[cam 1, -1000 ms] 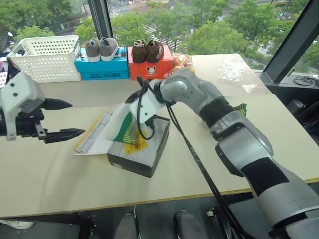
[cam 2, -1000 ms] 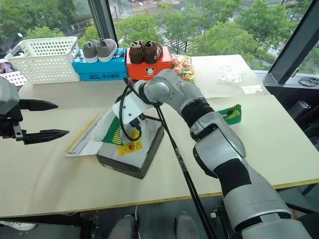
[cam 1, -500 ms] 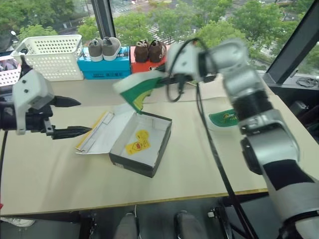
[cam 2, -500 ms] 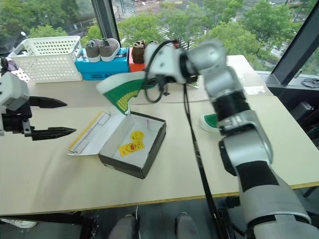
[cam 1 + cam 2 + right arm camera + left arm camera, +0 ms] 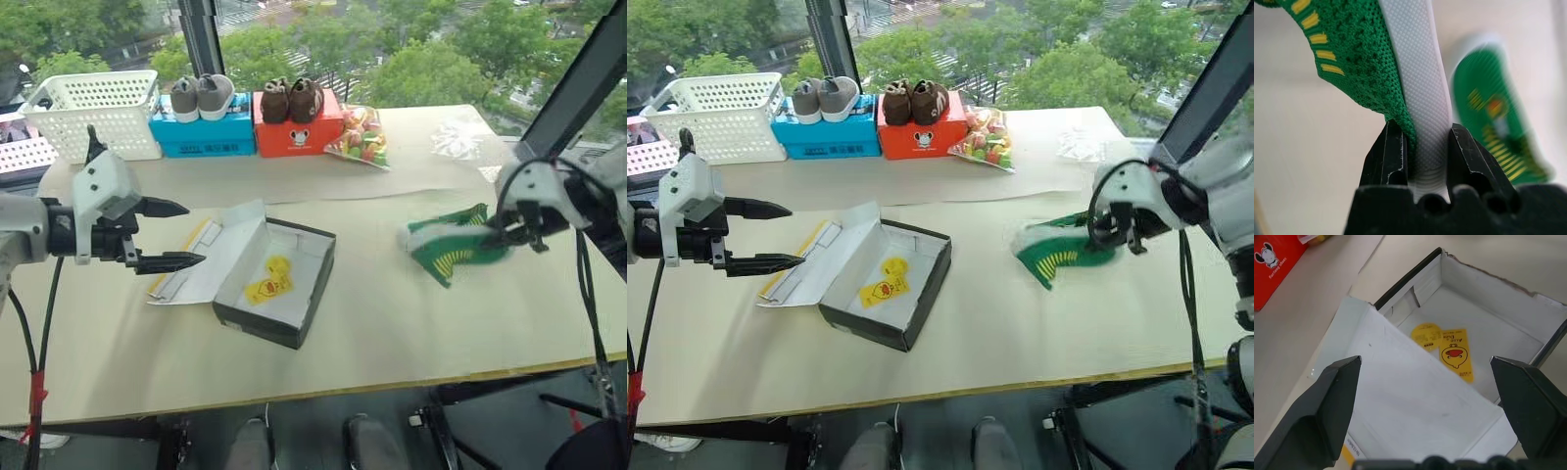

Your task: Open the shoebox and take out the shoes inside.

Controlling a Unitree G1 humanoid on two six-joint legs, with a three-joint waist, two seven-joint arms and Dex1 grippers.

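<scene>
The shoebox (image 5: 294,311) stands open at the table's middle, black walls and white inside with a yellow sticker (image 5: 1454,355); its lid (image 5: 211,257) lies flipped to the left. My left gripper (image 5: 194,234) hovers open just left of the lid, nothing between its fingers. At the right, my right gripper (image 5: 509,233) is shut on one green shoe (image 5: 446,250), pinching its white sole (image 5: 1422,98) just above the table. The other green shoe (image 5: 1493,117) lies on the table right beside it.
Along the far edge stand a white basket (image 5: 93,113), a blue box (image 5: 201,135) with grey shoes, an orange-red box (image 5: 294,135) with brown shoes, and a bag of sweets (image 5: 358,137). A clear plastic wrap (image 5: 456,135) lies far right.
My right arm lifted the green shoe out of the shoebox and swung it far right, down beside the other shoe. The left gripper edged slightly toward the lid, still open.
</scene>
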